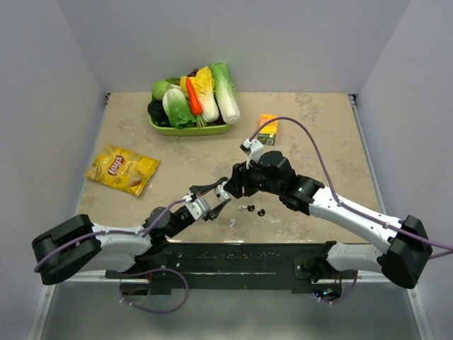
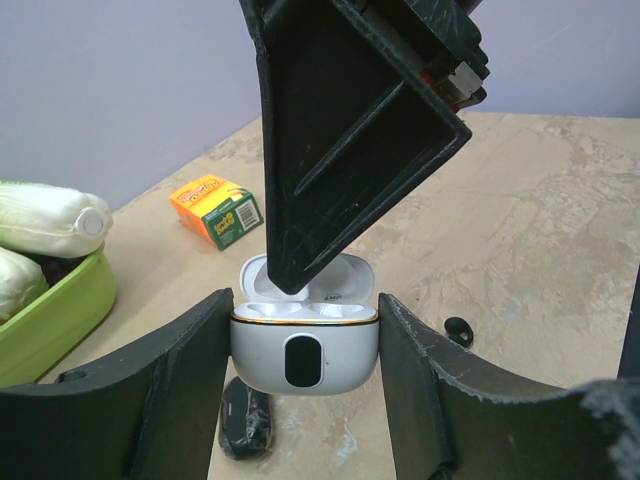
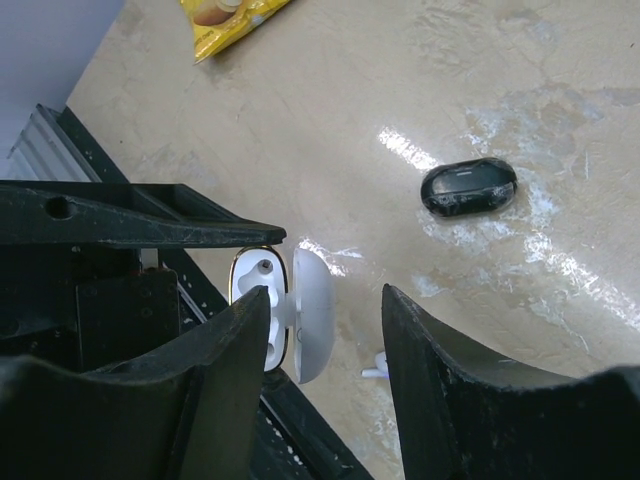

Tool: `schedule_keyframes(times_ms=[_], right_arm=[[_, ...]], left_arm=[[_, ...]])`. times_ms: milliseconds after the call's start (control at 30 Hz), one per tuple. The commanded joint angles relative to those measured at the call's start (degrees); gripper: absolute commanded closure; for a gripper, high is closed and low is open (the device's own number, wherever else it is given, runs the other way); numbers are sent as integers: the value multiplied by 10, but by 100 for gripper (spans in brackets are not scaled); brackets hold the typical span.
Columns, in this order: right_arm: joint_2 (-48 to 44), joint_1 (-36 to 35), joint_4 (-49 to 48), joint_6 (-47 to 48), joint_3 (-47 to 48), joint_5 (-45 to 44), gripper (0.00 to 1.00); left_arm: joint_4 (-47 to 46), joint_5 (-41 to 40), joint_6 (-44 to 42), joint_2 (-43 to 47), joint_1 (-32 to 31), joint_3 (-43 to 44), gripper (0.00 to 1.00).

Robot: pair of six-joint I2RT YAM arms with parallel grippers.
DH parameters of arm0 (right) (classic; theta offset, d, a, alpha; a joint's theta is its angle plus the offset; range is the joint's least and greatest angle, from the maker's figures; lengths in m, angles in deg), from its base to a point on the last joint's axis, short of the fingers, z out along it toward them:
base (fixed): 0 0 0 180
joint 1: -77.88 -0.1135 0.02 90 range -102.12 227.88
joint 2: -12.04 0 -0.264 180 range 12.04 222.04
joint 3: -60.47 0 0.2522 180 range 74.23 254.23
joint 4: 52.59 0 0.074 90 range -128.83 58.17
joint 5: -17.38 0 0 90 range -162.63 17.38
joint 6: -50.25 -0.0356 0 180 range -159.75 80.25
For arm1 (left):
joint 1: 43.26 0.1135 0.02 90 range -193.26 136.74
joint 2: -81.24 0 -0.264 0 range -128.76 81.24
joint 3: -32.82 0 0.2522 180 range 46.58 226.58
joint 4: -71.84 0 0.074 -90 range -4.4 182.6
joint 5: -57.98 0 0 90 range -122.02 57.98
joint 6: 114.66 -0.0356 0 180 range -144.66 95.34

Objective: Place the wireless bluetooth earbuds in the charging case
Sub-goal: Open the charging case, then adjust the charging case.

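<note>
The white charging case (image 2: 305,360) hangs well above the table with its lid open, and my left gripper (image 2: 305,302) is shut on its two sides. My right gripper (image 3: 325,295) hovers over it, open. One of its fingers (image 2: 330,150) reaches down over the case's cavity and the other stands past the lid (image 3: 318,310). Nothing is held between them. Of the wireless bluetooth earbuds, two black pieces (image 1: 250,208) (image 1: 261,212) lie on the table right of the case. A white one (image 3: 378,368) lies beneath the right gripper.
A green tray (image 1: 187,129) of vegetables stands at the back, with an orange box (image 1: 267,129) to its right. A yellow chips bag (image 1: 122,168) lies at the left. The arms' black base rail (image 1: 233,255) runs just below the case.
</note>
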Motion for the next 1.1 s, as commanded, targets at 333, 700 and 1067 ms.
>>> schedule_keyframes(times_ms=[333,700,1067], right_arm=[[17,8,-43,-12,5,25,62],[16,9,-33,-8,6,36,73],[18,9,-38,-22,-3,35,55]], left_arm=[[-91,9,12,8,-3,-11,100],[-118,8,16,-5,-3,-15,100],[-149,9,19,-10,-3,-21,100]])
